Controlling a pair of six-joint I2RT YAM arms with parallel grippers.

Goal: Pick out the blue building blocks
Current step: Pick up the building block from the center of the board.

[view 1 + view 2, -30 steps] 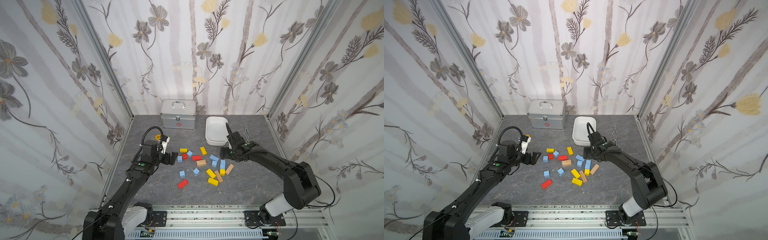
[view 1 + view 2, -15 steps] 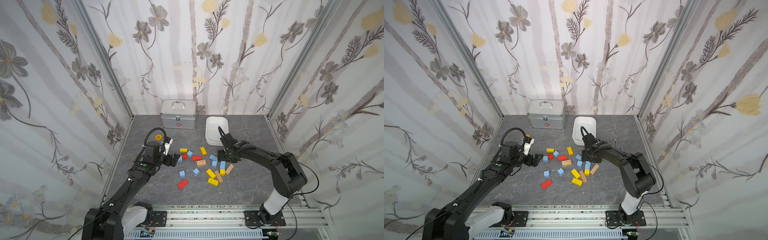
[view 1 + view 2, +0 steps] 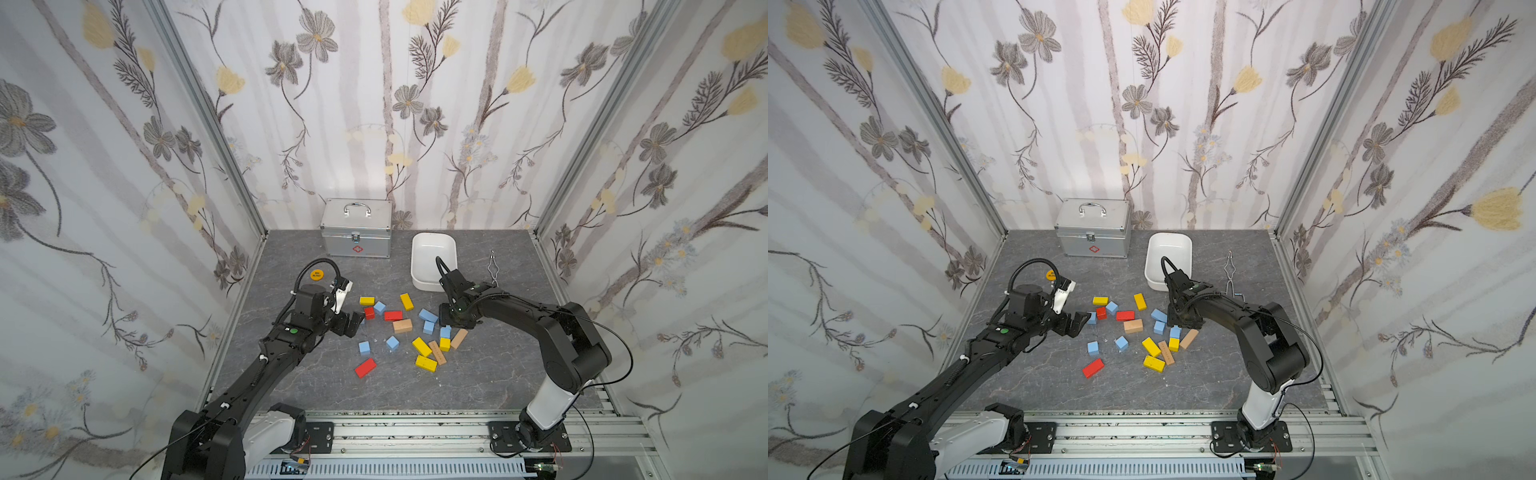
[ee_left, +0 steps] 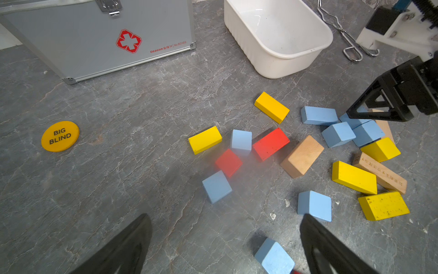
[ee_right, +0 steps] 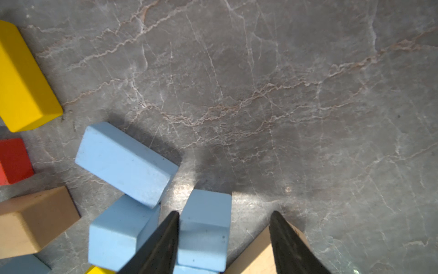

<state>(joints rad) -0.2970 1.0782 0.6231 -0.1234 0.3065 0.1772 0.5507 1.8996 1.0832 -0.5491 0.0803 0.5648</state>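
Blue blocks [image 3: 428, 316] lie mixed with other blocks [image 3: 422, 347] on the grey bench [image 3: 498, 374], and the right gripper [image 3: 444, 324] has come down from the white tub [image 3: 432, 257] to them. The right wrist view shows one blue cube [image 5: 203, 225] between its part-open jaws, touching just one jaw, not squeezed. The left gripper [image 3: 353, 326] hangs wide open nearby.

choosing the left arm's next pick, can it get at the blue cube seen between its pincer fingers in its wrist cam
Probably yes. The left pincer is wide open and empty, and that blue cube lies between its fingers, apart from the other blocks, so nothing seems in the way.
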